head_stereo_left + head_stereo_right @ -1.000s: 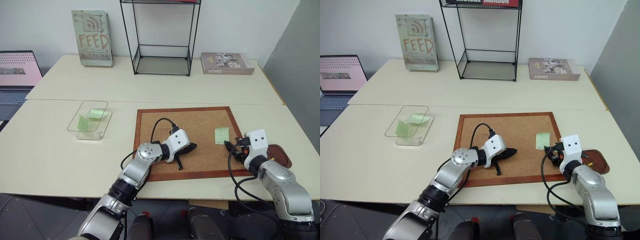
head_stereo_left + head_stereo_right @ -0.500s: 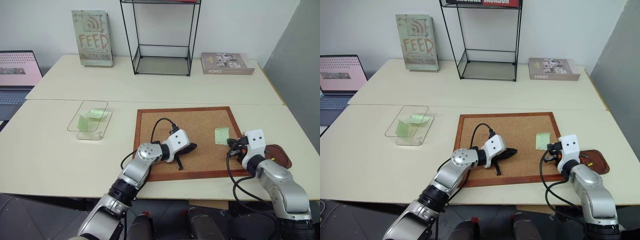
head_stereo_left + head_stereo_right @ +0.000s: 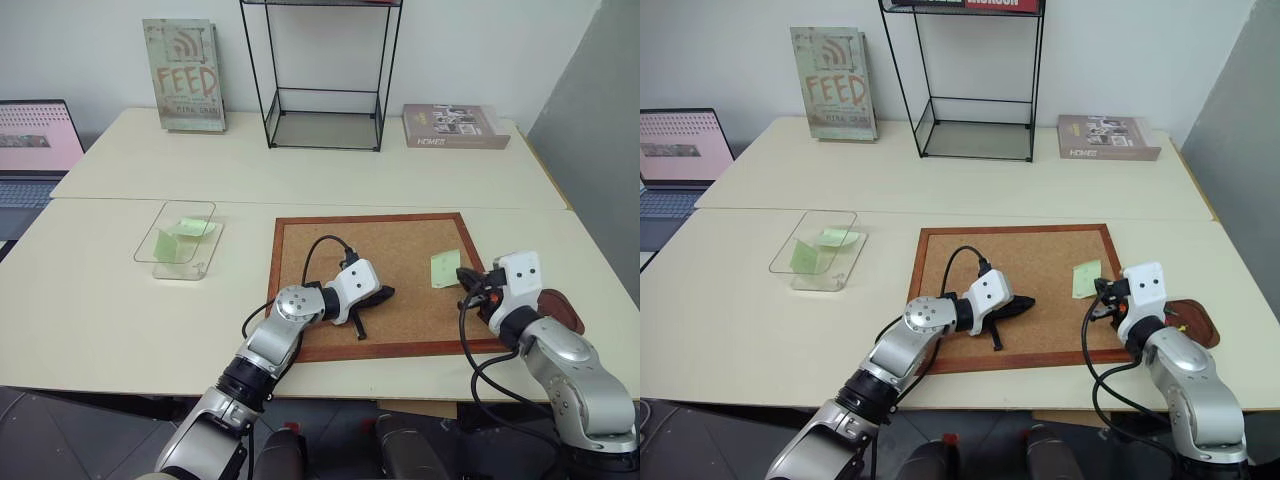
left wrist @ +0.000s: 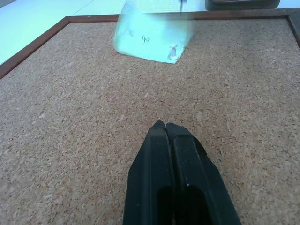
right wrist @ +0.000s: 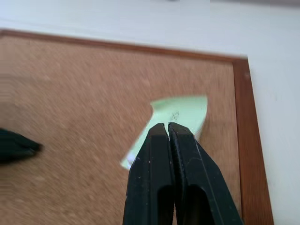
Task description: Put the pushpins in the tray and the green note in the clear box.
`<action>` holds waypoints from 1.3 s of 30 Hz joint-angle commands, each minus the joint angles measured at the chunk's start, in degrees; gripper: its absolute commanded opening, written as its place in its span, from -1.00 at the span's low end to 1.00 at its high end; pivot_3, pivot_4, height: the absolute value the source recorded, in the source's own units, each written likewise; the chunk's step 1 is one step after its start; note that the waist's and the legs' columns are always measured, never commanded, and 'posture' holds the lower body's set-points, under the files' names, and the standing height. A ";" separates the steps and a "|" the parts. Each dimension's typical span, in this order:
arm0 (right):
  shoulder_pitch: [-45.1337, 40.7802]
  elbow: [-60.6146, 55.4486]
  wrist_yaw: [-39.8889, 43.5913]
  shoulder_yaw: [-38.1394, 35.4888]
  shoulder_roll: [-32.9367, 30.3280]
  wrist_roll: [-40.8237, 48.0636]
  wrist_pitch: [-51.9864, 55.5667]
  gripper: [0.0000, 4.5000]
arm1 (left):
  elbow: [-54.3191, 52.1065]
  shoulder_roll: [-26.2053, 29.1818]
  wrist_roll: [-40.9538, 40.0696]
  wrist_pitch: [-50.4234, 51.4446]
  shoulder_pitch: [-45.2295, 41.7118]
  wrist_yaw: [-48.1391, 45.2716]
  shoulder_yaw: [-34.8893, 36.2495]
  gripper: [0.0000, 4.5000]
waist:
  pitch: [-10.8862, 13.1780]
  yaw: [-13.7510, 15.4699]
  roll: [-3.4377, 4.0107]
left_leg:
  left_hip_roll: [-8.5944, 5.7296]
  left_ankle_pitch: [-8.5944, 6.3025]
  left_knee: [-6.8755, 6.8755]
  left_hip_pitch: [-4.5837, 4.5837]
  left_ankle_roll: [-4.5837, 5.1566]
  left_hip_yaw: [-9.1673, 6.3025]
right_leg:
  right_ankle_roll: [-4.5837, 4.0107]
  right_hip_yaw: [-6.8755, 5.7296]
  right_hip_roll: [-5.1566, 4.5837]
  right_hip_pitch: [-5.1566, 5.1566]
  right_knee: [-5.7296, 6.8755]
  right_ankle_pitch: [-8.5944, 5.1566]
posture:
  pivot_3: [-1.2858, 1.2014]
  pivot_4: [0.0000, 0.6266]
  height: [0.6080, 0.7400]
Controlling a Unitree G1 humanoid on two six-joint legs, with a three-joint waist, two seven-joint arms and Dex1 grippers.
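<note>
I see the green note [image 3: 445, 268] lying on the corkboard [image 3: 400, 300] near its right edge. The clear box [image 3: 178, 243], well left on the tabletop [image 3: 100, 300], holds green slips. The tray [image 3: 560, 308] sits just off the board's right side. Right end effector [image 3: 465, 274] is closed on a pushpin, beside the note; left end effector [image 3: 378, 296] is closed mid-board.

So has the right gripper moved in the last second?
Yes. The right gripper, shut, has risen, moving up along the corkboard's right frame, beside the green note.
</note>
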 commanded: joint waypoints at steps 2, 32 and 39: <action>-0.50 -4.66 -0.93 -2.68 -0.88 2.13 2.20 -1.00 | 1.80 0.24 1.46 0.34 0.36 -0.35 -1.28 -1.00 | 0.00 -0.01 0.00 | 0.00 0.00 0.00 0.00 0.00 0.00 | 0.00 0.00 0.00 0.00 0.01 0.00 | 0.03 -0.52 1.00; 13.86 5.96 -1.38 -11.46 -11.83 -12.29 -3.79 -0.35 | 1.45 -0.03 1.96 -0.20 0.76 -0.49 -1.51 -1.00 | 0.04 -0.02 -0.08 | 0.01 0.00 -0.03 0.02 0.00 0.10 | -0.01 0.03 -0.03 -0.05 -0.10 -0.01 | 0.03 -0.52 1.00; 12.99 5.17 -1.36 -12.92 -11.58 -11.46 -3.55 -0.16 | 1.45 0.04 2.02 -0.19 0.64 -0.46 -1.46 -1.00 | 0.04 -0.01 -0.08 | 0.01 0.00 -0.02 0.01 0.00 0.10 | -0.01 0.03 -0.03 -0.05 -0.10 -0.01 | 0.03 -0.52 1.00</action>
